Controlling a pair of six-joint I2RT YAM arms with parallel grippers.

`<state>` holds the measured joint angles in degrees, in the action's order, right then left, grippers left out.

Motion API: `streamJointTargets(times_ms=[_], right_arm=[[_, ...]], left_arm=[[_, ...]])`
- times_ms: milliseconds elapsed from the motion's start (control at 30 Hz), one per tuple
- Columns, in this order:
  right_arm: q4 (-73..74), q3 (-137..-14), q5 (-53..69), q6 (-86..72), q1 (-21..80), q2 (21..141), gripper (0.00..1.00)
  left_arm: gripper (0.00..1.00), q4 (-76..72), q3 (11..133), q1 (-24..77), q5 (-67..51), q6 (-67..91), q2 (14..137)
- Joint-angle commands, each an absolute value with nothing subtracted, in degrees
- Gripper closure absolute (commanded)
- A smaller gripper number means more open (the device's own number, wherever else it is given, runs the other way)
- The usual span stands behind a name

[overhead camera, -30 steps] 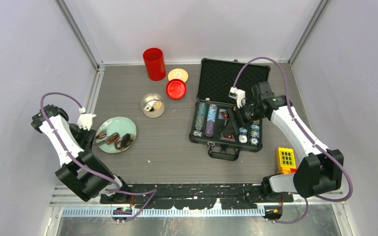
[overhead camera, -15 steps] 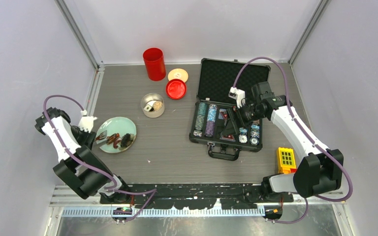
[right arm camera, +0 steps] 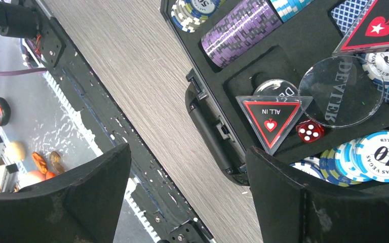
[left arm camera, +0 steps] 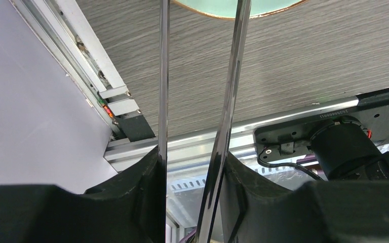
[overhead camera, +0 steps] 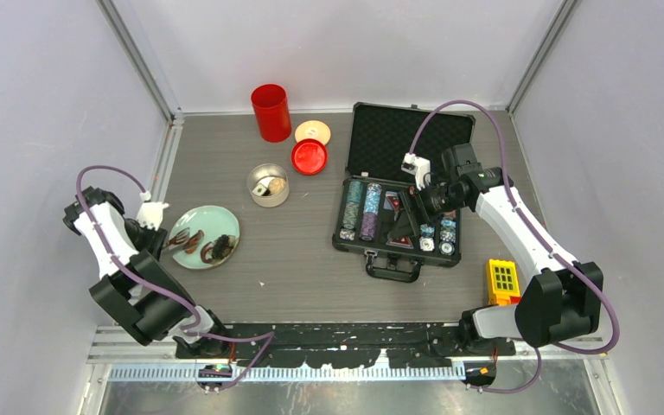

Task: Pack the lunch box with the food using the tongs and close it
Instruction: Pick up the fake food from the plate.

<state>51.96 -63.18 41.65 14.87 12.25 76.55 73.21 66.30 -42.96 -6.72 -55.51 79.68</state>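
Note:
The lunch box (overhead camera: 268, 185), a small round steel tin, stands open mid-table with a beige morsel (overhead camera: 277, 184) inside. Its cream-tan lid (overhead camera: 312, 131) lies farther back. More food, orange-brown pieces (overhead camera: 196, 240) and a dark brown bit (overhead camera: 221, 248), sits on a pale green plate (overhead camera: 225, 223). My left gripper (overhead camera: 157, 235) (left arm camera: 190, 162) is at the plate's left edge, shut on the tongs (left arm camera: 163, 76). Their two silver arms run between my fingers toward the plate rim (left arm camera: 233, 7); their tips are out of view. My right gripper (overhead camera: 415, 207) (right arm camera: 187, 167) hangs open over the poker case.
An open black poker chip case (overhead camera: 398, 138) (right arm camera: 210, 114) fills the right middle. A red cup (overhead camera: 271, 112) and a red lid (overhead camera: 309, 156) stand at the back near the tin. A yellow block (overhead camera: 502, 278) lies front right. The left wall rail (left arm camera: 86, 55) runs close to my left arm.
My left arm has drawn back a little toward the left wall, and its fingers have squeezed the tongs slightly narrower. The right arm has not moved.

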Motion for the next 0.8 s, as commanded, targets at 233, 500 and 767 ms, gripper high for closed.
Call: streamJointTargets(times_ms=[233,500,767], right_arm=[[52.08,-65.78,42.4,15.3,12.02,76.37,0.13],[52.12,-65.61,42.34,15.08,12.01,75.72,0.13],[52.11,-65.71,42.55,15.17,12.04,76.19,0.12]], left_arm=[[0.69,74.32,71.16,-41.39,-10.98,-52.69,80.54],[0.78,78.01,74.99,-40.31,-14.23,-51.54,80.51],[0.8,79.06,80.94,-33.59,-17.31,-46.8,79.52]])
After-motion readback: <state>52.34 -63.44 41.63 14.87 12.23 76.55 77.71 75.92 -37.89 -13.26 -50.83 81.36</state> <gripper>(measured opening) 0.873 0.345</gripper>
